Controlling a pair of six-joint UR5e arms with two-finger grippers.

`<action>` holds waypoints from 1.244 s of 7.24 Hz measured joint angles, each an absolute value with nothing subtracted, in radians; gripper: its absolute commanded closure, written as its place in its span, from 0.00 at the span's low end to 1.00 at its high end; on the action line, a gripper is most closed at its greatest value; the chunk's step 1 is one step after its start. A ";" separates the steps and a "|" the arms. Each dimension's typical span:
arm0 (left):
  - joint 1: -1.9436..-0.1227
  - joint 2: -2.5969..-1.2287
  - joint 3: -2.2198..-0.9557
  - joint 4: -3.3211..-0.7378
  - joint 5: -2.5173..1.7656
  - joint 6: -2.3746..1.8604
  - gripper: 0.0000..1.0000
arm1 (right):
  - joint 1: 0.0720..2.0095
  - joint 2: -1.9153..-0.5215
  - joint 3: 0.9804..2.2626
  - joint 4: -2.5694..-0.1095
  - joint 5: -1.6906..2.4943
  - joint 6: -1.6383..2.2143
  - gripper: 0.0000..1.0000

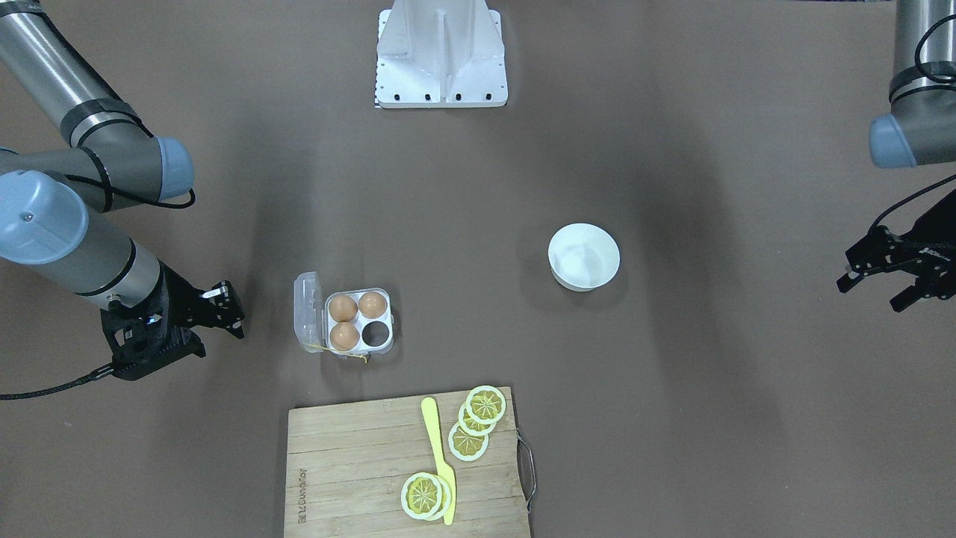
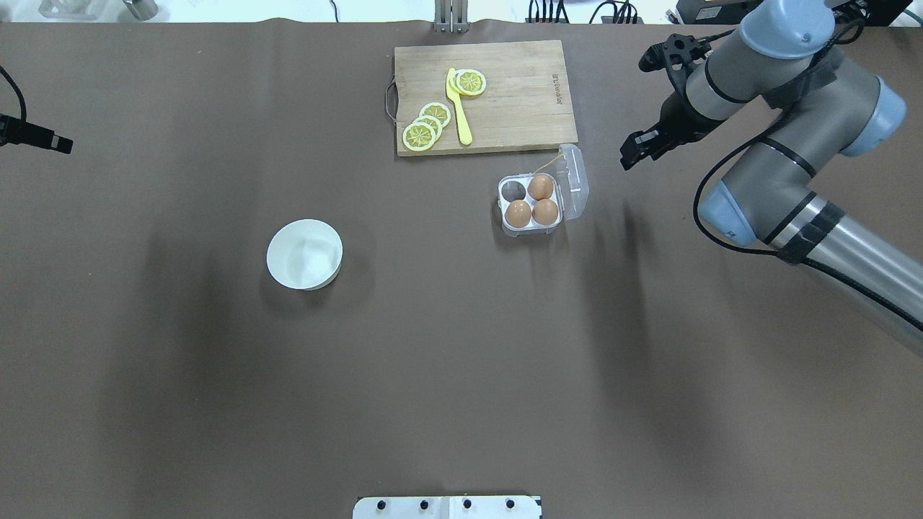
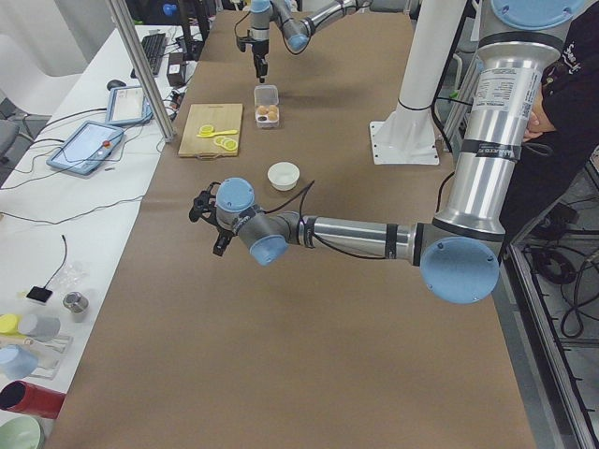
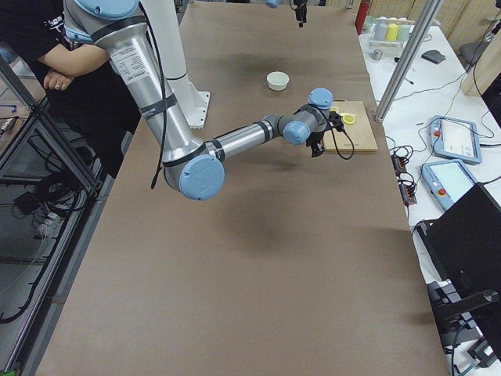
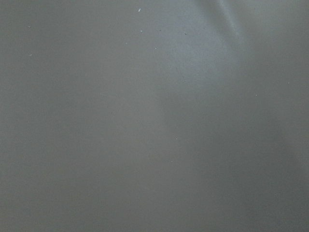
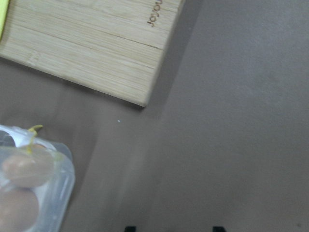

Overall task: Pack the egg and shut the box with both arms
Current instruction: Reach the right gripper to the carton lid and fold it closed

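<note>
The clear box [image 1: 357,323] stands open, its lid [image 1: 308,310] folded back toward my right gripper. It holds three brown eggs [image 1: 343,307]; I cannot tell which is the task's egg. One cell [image 1: 376,334] is empty. The box also shows in the overhead view [image 2: 530,203] and at the lower left of the right wrist view [image 6: 29,183]. My right gripper [image 1: 220,321] hangs open and empty beside the lid, apart from it. My left gripper [image 1: 872,293] is open and empty, far off at the table's other side.
A white bowl [image 1: 584,256] stands empty between the box and my left gripper. A wooden cutting board [image 1: 407,463] with lemon slices [image 1: 484,405] and a yellow knife [image 1: 439,456] lies just beyond the box. The robot's white base [image 1: 442,56] is at the near edge.
</note>
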State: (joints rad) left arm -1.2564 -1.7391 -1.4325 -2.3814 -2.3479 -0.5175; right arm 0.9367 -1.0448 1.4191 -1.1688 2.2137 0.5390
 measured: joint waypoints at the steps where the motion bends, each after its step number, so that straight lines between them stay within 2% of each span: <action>1: -1.270 -1.732 -1.432 -2.381 -2.357 -0.500 0.08 | 0.921 -1.016 1.418 -1.160 2.214 0.568 0.38; 4: -1.314 -1.679 -1.431 -2.377 -2.393 -0.406 0.08 | 0.869 -0.962 1.441 -1.158 2.214 0.633 0.38; 5: -1.319 -1.673 -1.430 -2.378 -2.396 -0.400 0.08 | 0.851 -0.956 1.454 -1.158 2.211 0.651 0.28; 6: -1.322 -1.668 -1.430 -2.381 -2.397 -0.398 0.07 | 0.834 -0.949 1.460 -1.157 2.206 0.669 0.00; 7: -1.326 -1.664 -1.431 -2.381 -2.397 -0.398 0.03 | 0.828 -0.949 1.473 -1.157 2.202 0.702 0.00; 9: -1.351 -1.662 -1.430 -2.351 -2.403 -0.398 0.03 | 0.867 -0.987 1.508 -1.160 2.208 0.747 0.00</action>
